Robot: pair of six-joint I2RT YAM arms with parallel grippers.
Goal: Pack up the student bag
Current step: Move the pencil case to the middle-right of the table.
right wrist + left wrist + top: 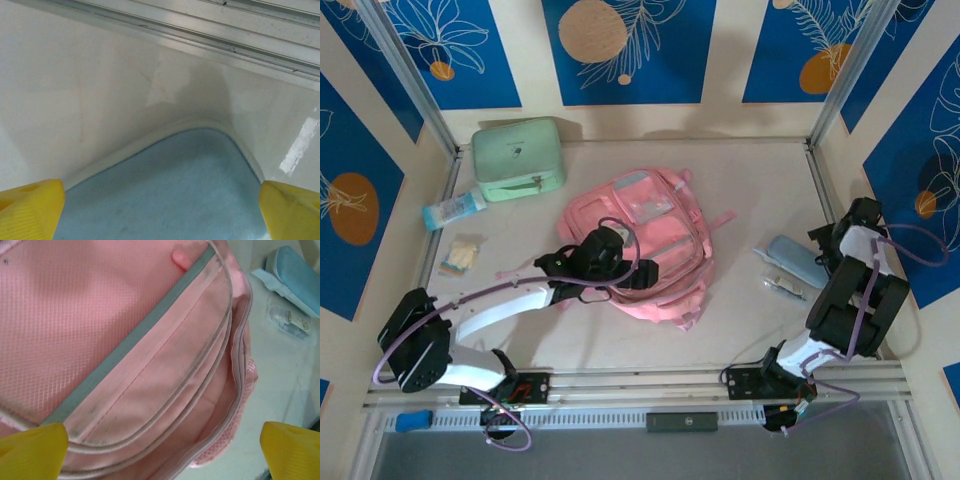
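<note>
The large, soft pink fabric backpack (655, 225) lies flat in the middle of the bench (750, 330), front pockets facing up. The left claw (638, 274) sits over the backpack in the top view. In the left wrist view its yellow fingertips (30, 450) stand far apart at the lower corners and hold nothing. Under them is pink fabric crossed by a slanting grey strip (135, 340) and curved zip seams.

At the right of the top view, the right claw (822, 246) points down at a light blue soft pouch (793, 260), which lies to the right of the backpack and apart from it. In the right wrist view this claw is also spread wide, one tip at each lower corner. The pouch's rounded corner lies between the tips, ungripped, and a metal rail (225, 35) crosses the top.

A small clear packet (786, 285) lies just below the pouch. A mint green boxy zip case (518, 158) stands at the upper left, with a blue and white tube (453, 210) just below it.
</note>
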